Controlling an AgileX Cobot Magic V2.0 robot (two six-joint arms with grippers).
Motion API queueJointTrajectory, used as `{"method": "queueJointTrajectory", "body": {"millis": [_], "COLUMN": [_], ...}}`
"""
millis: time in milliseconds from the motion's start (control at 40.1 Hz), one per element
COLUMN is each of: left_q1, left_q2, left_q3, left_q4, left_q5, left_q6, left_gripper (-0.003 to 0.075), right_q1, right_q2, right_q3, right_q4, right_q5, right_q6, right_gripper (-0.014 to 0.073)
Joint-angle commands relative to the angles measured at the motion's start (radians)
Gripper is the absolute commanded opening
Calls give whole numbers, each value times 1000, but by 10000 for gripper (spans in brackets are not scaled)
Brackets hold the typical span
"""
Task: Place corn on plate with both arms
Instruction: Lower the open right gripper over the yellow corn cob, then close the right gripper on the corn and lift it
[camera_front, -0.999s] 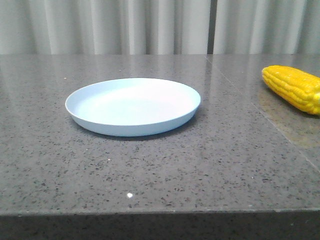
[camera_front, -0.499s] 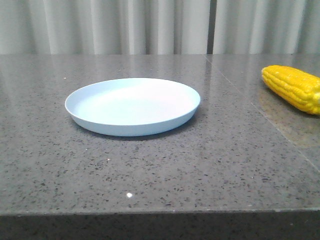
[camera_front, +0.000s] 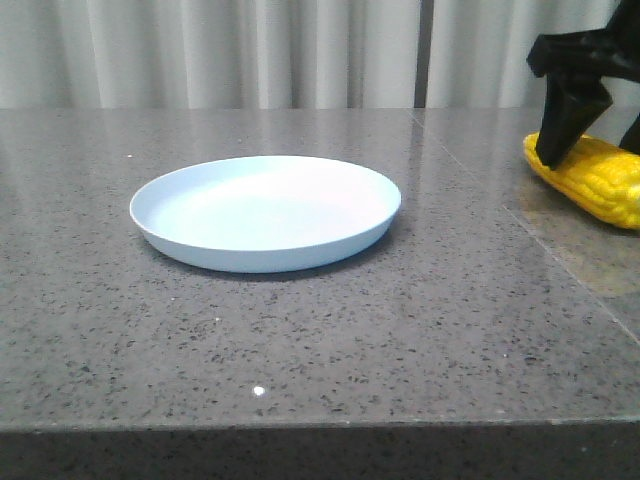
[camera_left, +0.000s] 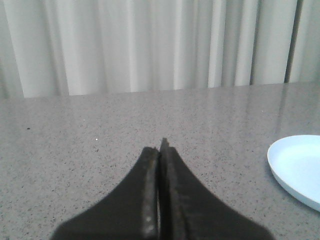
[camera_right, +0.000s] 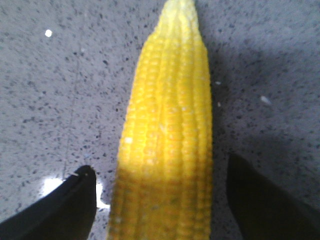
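Note:
The yellow corn (camera_front: 598, 182) lies on the table at the far right, partly cut off by the frame edge. My right gripper (camera_front: 590, 150) is open and hangs right over it; in the right wrist view the corn (camera_right: 165, 135) lies lengthwise between the two spread fingers (camera_right: 75, 202), with a gap on each side. The pale blue plate (camera_front: 160, 222) sits empty at the table's middle left. My left gripper (camera_left: 161, 150) is shut and empty, high over the table, with the plate's rim (camera_left: 280, 172) off to one side of it.
The table is dark speckled stone (camera_front: 400, 330) with a seam running near the corn. Pale curtains (camera_front: 250, 50) hang behind it. The table's front edge runs along the bottom of the front view.
My right gripper has come into the front view from above and now stands over the corn. The corn and the plate have not moved.

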Motion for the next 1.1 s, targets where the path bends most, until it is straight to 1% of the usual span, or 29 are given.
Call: {"method": "queueJointTrajectory", "body": {"millis": [0, 50, 100, 200, 275, 325, 349, 449, 549, 724, 874, 1073], "left_q1": [2, 2, 2, 2, 2, 2, 2, 2, 2, 2, 2, 2], "left_q2": [-19, -19, -19, -19, -19, -19, -19, -19, -19, -19, -19, -19], "left_q3": [-27, -27, -27, -27, -27, -27, -27, -27, -27, -27, -27, -27], "left_q4": [7, 7, 7, 7, 7, 7, 7, 7, 7, 7, 7, 7], "left_q5": [-95, -95, -97, -97, -97, -97, -97, -97, -97, -97, -97, -97], "left_q6": [-9, -9, -9, -9, -9, -9, -9, -9, -9, -9, -9, -9], "left_gripper": [-20, -20, -20, -20, -20, -20, -20, -20, -20, -20, -20, -20], "right_q1": [0, 0, 0, 0, 0, 0, 0, 2, 35, 160, 317, 487], "right_q2": [-17, -17, -17, -17, -21, -30, -38, -80, -141, -158, -126, 5], "right_q3": [-38, -38, -38, -38, -38, -38, -38, -38, -47, -136, -215, -331], "right_q4": [11, 11, 11, 11, 11, 10, 10, 12, 12, -1, -66, -224], "right_q5": [-12, -5, -2, 4, 3, 3, 3, -7, 0, 92, 96, 119], "right_q6": [-4, -4, -4, -4, -4, -4, -5, -5, 7, 92, 234, 470], "right_gripper": [553, 524, 461, 259, 146, 95, 83, 80, 80, 80, 80, 80]}}
